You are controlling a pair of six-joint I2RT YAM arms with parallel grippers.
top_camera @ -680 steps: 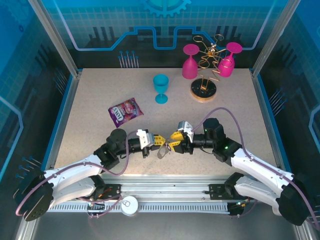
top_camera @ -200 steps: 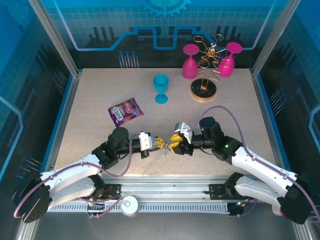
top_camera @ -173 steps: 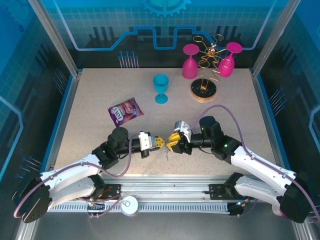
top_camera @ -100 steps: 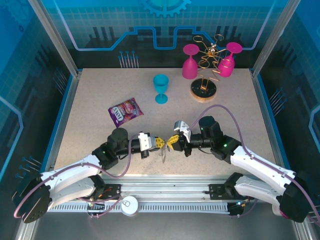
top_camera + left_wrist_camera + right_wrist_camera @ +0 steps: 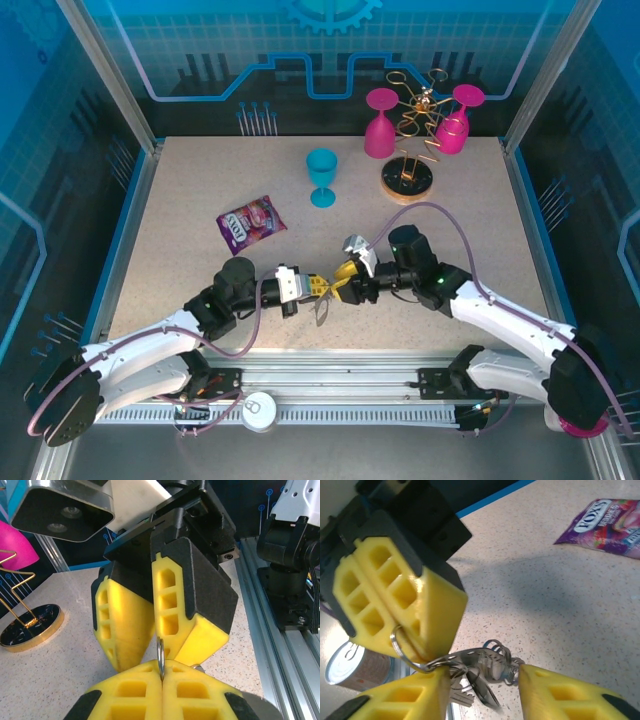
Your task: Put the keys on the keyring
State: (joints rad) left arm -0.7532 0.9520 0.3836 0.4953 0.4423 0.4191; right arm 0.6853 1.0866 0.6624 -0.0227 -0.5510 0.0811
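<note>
The keyring hangs as a bundle of small metal rings between the two tools, low and centre in the overhead view. One thin ring runs up into the left tool, which is pinched fully closed on it. The keys dangle blurred at the bottom of the bundle, and I cannot tell whether they are threaded on.

Against half a second back, the right tool is no longer clamped. Its yellow fingers now stand part-way apart with the bundle in the gap, and rings sit at both tips. I cannot tell whether they press on it. The right wrist also sits a little higher and further left in the overhead frame, while the left arm looks unmoved.

The two tools meet tip to tip above the bench, close to its near edge. The metal rail lies just below them in the frame, so room there is tight. Above the tools the surface is open. A candy packet lies to the upper left. The blue goblet, pink goblets and gold wire stand stand well apart near the top.
</note>
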